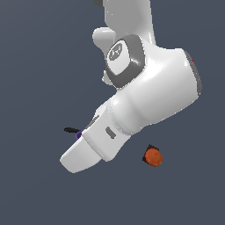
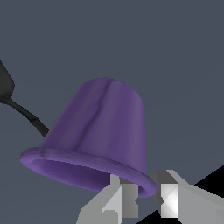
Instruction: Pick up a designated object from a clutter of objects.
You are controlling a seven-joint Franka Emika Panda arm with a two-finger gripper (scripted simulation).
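Exterior view, left to right: you see one black spatula (image 1: pixel 69 130), one purple cup (image 1: pixel 78 135) touching the arm's hand and mostly hidden behind it, and one orange ball-like object (image 1: pixel 154 157) well apart. Wrist view: the gripper (image 2: pixel 146 199) has its two fingers (image 2: pixel 124 199) closed on the cup's flared rim, the spatula just beyond.

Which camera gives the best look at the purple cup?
The wrist view: the round thick-walled purple cup fills the frame, its flared rim between the tool's fingertips. In the exterior view only a purple sliver shows beside the white arm, which hides the rest.
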